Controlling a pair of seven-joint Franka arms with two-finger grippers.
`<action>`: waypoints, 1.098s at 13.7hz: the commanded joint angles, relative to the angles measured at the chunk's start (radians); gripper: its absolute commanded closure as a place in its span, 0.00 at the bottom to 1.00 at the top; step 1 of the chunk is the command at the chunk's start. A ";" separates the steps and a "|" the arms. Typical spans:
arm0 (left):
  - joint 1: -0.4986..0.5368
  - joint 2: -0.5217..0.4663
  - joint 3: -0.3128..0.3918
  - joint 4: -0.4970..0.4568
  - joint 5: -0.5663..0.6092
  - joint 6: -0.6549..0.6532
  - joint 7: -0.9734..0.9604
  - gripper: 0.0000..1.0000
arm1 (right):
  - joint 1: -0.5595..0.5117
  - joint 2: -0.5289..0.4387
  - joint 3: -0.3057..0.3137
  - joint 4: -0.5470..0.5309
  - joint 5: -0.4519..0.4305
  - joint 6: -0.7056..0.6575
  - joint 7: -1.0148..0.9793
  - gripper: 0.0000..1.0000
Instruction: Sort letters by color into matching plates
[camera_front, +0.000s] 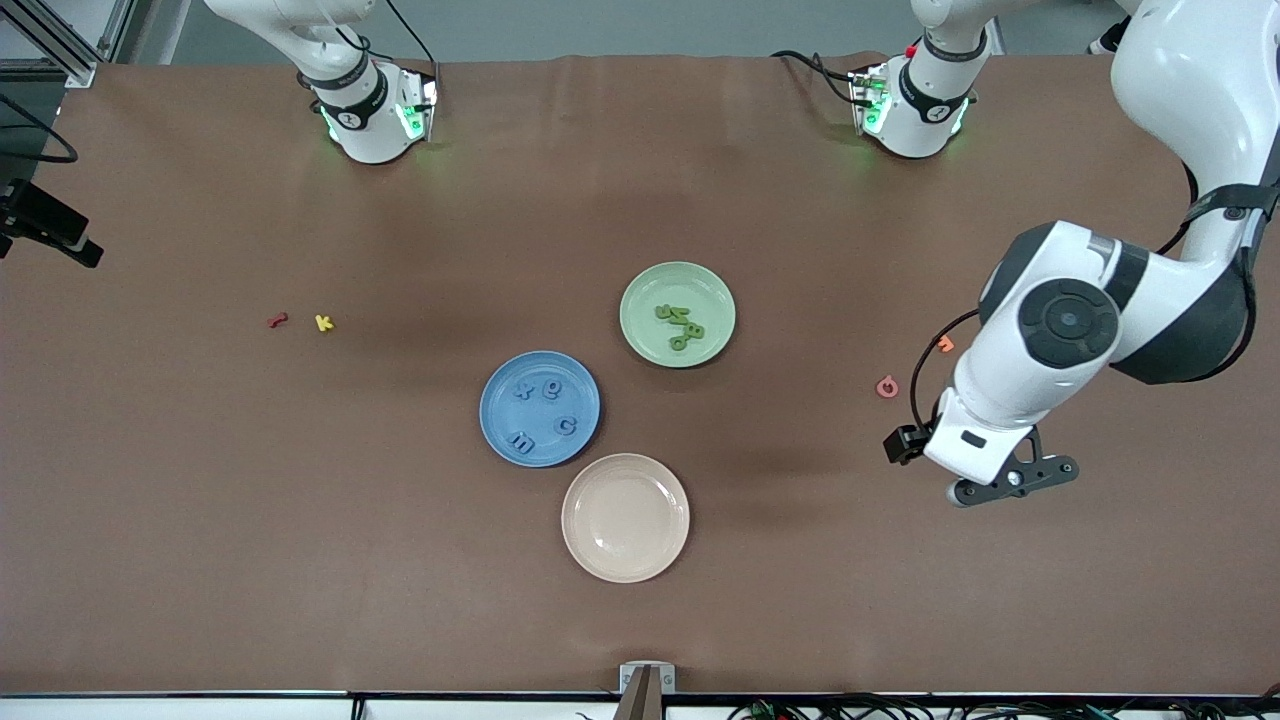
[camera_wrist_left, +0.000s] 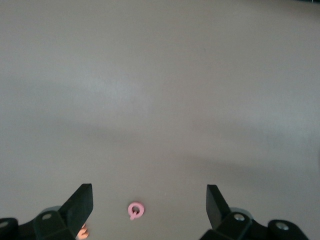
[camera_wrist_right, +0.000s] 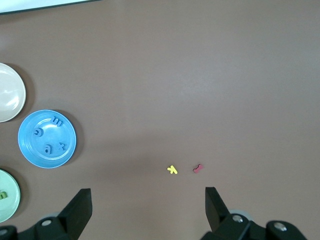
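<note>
**Sorting appears incomplete; both arms empty**

Lowest in frame, centre: empty beige plate. Left of centre, blue plate holds four blue letters; upper centre, green plate holds the green letters. Letters left to sort, I judge; next move: carry on. Right end effector fingers apart, empty; left end effector likewise, lower right. Brown surface; stray letters remain.
</note>
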 joint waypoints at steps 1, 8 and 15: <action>-0.062 -0.149 0.184 -0.019 -0.187 -0.018 0.189 0.00 | -0.011 0.006 0.016 0.017 -0.009 -0.012 -0.012 0.00; -0.194 -0.384 0.471 -0.071 -0.443 -0.158 0.315 0.00 | -0.011 0.007 0.017 0.012 -0.007 -0.012 0.000 0.00; -0.296 -0.650 0.608 -0.227 -0.515 -0.224 0.511 0.00 | -0.011 0.006 0.016 0.015 -0.011 -0.012 -0.009 0.00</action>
